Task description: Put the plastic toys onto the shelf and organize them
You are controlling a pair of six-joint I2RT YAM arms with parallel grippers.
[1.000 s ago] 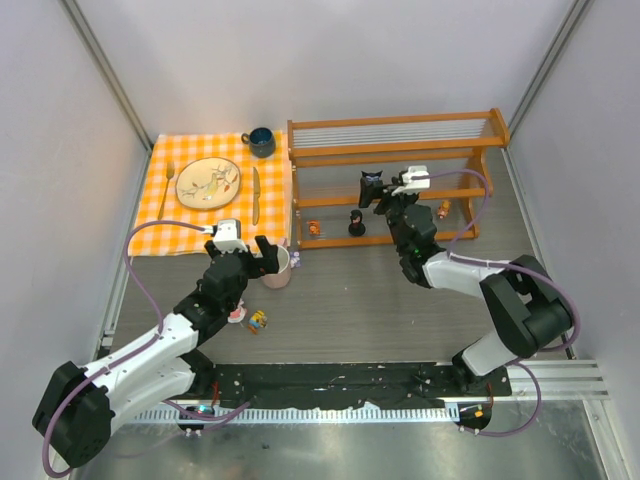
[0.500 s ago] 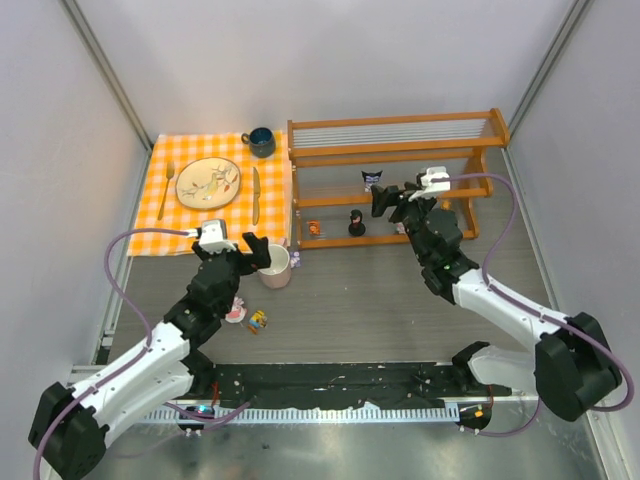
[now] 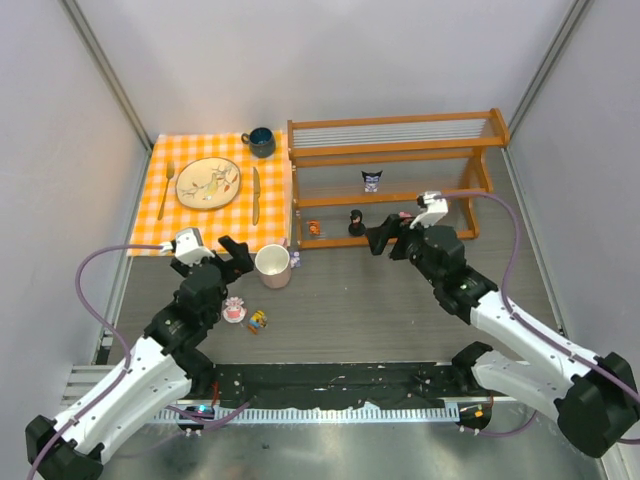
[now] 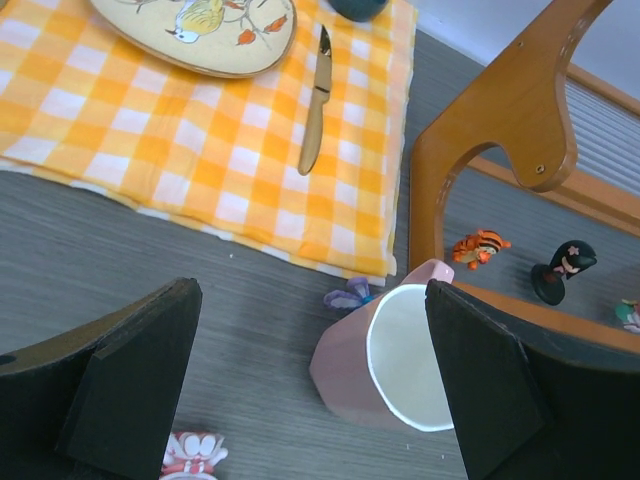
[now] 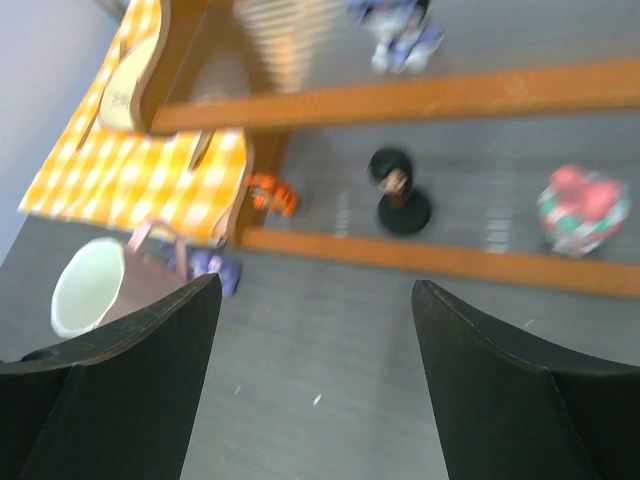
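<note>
The shelf (image 3: 395, 150) stands at the back right. A purple-blue toy (image 3: 372, 181) stands on its upper rail. An orange toy (image 3: 314, 228) and a black toy (image 3: 356, 222) sit on the lower level. My right gripper (image 3: 385, 238) hovers open and empty just in front of the lower rail (image 5: 450, 95); its wrist view shows the black toy (image 5: 398, 195) and a red-green toy (image 5: 582, 210). My left gripper (image 3: 235, 262) is open beside the pink mug (image 3: 273, 266). On the table lie a purple toy (image 4: 350, 295), a pink-white toy (image 3: 234, 310) and a yellow-orange toy (image 3: 258, 320).
An orange checked cloth (image 3: 215, 195) at the back left carries a plate (image 3: 208, 183), a fork (image 3: 166, 188) and a knife (image 3: 255, 195). A dark blue cup (image 3: 261, 142) stands by the shelf's left end. Grey walls close in both sides.
My right gripper drew back from the upper rail toward me, leaving the purple-blue toy standing there. My left gripper pulled away from the mug, up and to the left.
</note>
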